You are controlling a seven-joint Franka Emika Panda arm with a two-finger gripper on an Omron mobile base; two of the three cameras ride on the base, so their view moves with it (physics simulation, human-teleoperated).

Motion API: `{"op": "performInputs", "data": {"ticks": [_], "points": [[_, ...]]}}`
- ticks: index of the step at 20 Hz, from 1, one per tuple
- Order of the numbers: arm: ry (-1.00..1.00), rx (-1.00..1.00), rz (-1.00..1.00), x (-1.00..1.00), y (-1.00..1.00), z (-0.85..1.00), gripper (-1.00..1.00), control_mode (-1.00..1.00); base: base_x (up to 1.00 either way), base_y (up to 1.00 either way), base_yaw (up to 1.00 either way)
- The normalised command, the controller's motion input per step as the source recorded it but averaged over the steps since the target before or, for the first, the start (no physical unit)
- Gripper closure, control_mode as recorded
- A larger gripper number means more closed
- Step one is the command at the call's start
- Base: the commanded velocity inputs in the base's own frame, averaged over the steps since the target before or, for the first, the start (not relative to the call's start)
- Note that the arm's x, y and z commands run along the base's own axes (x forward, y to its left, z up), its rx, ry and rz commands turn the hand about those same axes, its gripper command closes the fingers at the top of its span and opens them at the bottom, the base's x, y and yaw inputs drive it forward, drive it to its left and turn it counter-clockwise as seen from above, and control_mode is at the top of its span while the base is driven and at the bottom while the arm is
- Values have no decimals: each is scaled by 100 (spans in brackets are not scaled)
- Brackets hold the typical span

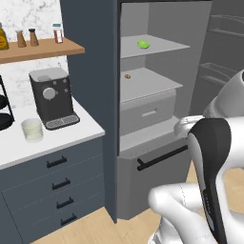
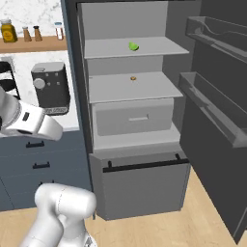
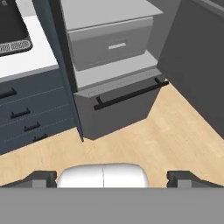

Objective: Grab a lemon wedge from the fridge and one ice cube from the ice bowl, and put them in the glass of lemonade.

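The fridge [image 2: 144, 120] stands open, its door swung to the right. A tiny yellow-green lemon wedge [image 2: 133, 46] lies on the top inner shelf, and a small brown morsel [image 2: 133, 77] sits on the shelf below. On the white counter [image 1: 71, 136] to the left, the glass of lemonade [image 1: 32, 129] stands just beside the coffee machine [image 1: 51, 97]. The gripper [image 3: 112, 177] points down toward the wooden floor [image 3: 153, 144], its jaws spread wide apart and holding nothing.
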Motion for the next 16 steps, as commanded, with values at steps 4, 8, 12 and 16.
{"op": "performInputs", "data": {"ticks": [4,8,12,16], "points": [[0,0,0,0,0,0,-100,100,66,-83,26],[0,0,0,0,0,0,-100,100,81,-72,42],[0,0,0,0,0,0,-100,100,62,-32,29],[0,0,0,0,0,0,-100,100,65,-3,11]]}}
